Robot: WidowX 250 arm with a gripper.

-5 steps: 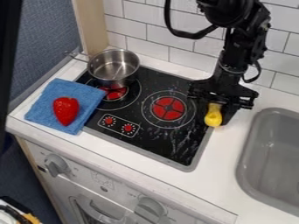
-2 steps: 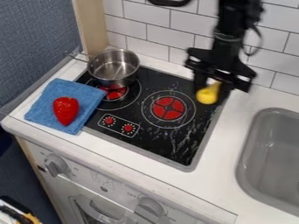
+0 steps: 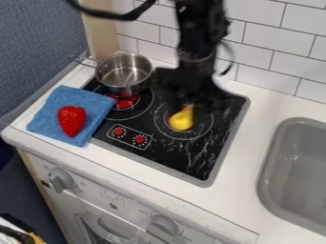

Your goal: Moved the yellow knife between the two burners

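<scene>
Camera view: the black gripper (image 3: pixel 187 107) hangs over the burner (image 3: pixel 200 127) nearer the sink (image 3: pixel 270 164), jaws gripping the yellow knife (image 3: pixel 181 120), pot (image 3: pixel 125 71) at the other burner (image 3: pixel 130 112)!

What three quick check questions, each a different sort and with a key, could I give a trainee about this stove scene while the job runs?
1. Which thing lies on the blue cloth? A) lid; B) strawberry; C) fork.
2. True or false: the metal pot is farther from the gray sink than the yellow object is.
3. Fill the gap: of the two burners, the yellow object shows over the picture's ____ one.

Key: 1 B; 2 true; 3 right.
</scene>
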